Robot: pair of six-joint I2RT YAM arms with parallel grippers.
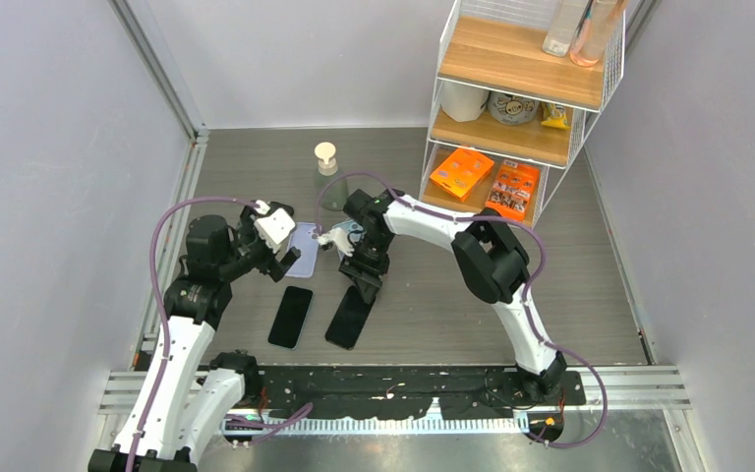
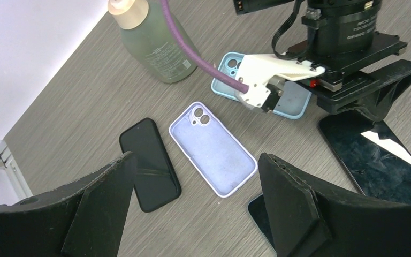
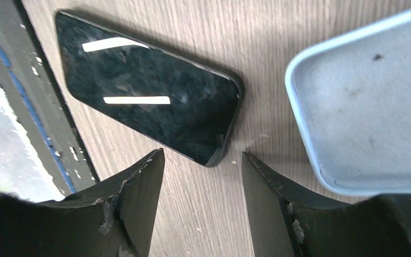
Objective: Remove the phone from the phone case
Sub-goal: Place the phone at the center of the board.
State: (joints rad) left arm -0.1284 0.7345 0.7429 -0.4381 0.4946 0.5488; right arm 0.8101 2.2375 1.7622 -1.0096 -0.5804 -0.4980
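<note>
An empty lavender case (image 2: 213, 150) lies open side up between my left fingertips; it also shows in the top view (image 1: 307, 254). A black phone with a thick dark rim (image 2: 150, 163) lies beside it, and I cannot tell whether it sits in a case. An empty light blue case (image 2: 291, 101) (image 3: 364, 118) lies partly under my right wrist. A bare black phone (image 3: 150, 101) (image 1: 350, 317) lies just ahead of my right gripper (image 3: 200, 155) (image 1: 365, 285), which is open and empty. Another dark phone (image 1: 290, 317) lies near the front. My left gripper (image 2: 195, 158) (image 1: 282, 261) is open and empty above the table.
A green bottle with a beige cap (image 1: 328, 182) (image 2: 152, 43) stands behind the cases. A wire shelf rack (image 1: 511, 93) with orange boxes (image 1: 462, 173) stands at the back right. A purple cable (image 2: 192, 48) runs over the blue case. Walls close in left and right.
</note>
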